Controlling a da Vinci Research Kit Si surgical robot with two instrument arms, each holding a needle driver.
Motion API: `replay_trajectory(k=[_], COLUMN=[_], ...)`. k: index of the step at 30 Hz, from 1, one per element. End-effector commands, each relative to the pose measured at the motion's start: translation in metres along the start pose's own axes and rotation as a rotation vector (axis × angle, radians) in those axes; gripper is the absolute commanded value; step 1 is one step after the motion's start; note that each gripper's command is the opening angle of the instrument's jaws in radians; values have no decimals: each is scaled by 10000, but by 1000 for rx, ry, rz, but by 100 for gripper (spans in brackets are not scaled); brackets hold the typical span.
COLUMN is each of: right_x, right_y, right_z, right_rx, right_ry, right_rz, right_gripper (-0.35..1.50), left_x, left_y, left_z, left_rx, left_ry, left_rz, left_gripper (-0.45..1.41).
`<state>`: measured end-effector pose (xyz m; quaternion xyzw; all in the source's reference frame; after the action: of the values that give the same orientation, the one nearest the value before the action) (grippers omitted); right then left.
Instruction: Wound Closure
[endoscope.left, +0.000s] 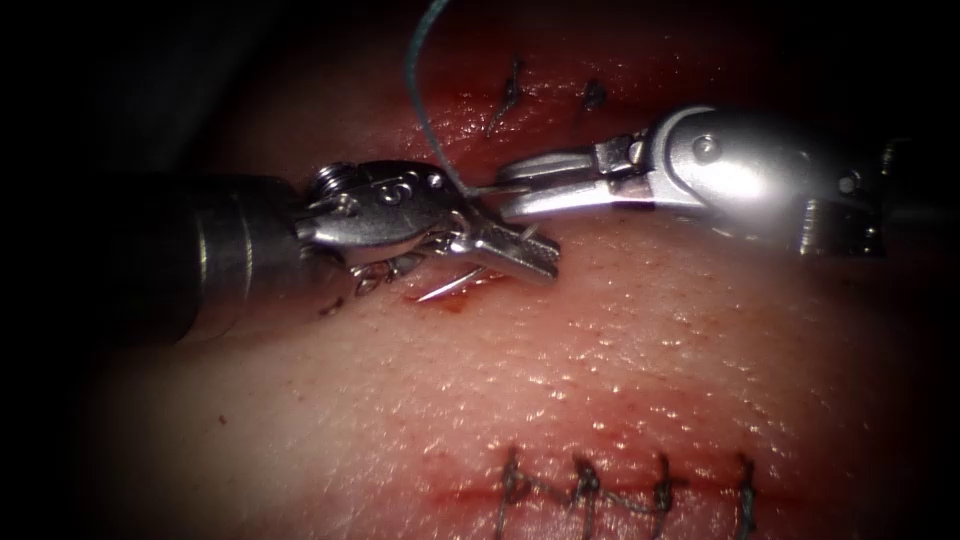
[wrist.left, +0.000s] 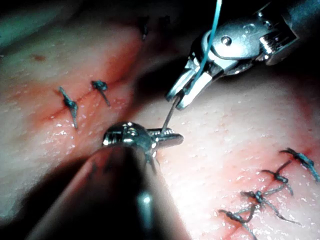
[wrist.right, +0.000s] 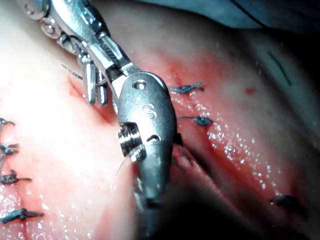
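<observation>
Endoscope view: left tool (endoscope.left: 520, 250) grips the needle (endoscope.left: 452, 287) mid-curve, tip bare above the tissue (endoscope.left: 620, 360); right tool (endoscope.left: 505, 192) pinches its tail by the thread (endoscope.left: 420, 90). Stiff, slippery steel; hold mid-curve.

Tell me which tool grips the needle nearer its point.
The left tool; the needle pokes out free beyond its fingers. The right tool grips its thread end.

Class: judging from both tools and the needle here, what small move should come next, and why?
Probably the right tool should release: the left tool already grips the needle by its body, tip out of the tissue, while the right tool appears shut on its rear end by the thread.
</observation>
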<state>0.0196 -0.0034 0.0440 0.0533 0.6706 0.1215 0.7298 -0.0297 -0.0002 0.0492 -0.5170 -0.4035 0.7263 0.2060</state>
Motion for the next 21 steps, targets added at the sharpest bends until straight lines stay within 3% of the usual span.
replay_trajectory(k=[1,3,7,10,16,18,21], right_x=[-4,-3,-2,-1,-3,-6,-13], right_y=[-1,-2,-5,-7,-16,-31,-46], right_z=[8,8,7,5,4,8,14], right_rx=[-2,-29,-64,-161,-319,-419,-459], right_ry=[-4,-25,-53,-131,-176,-217,-246], right_rz=[1,-1,-2,-5,-15,-73,-111], right_gripper=[-6,46,69,103,103,93,93], left_x=[0,0,-3,-7,-8,-6,-6], left_y=[-3,-1,3,7,7,4,1], left_z=[5,4,3,2,2,-1,-2], left_rx=[3,32,91,134,190,219,242], left_ry=[11,37,85,139,225,287,318], left_rz=[2,0,-25,-29,-39,-46,-50], left_gripper=[-45,-45,-45,-45,-45,-45,-45])
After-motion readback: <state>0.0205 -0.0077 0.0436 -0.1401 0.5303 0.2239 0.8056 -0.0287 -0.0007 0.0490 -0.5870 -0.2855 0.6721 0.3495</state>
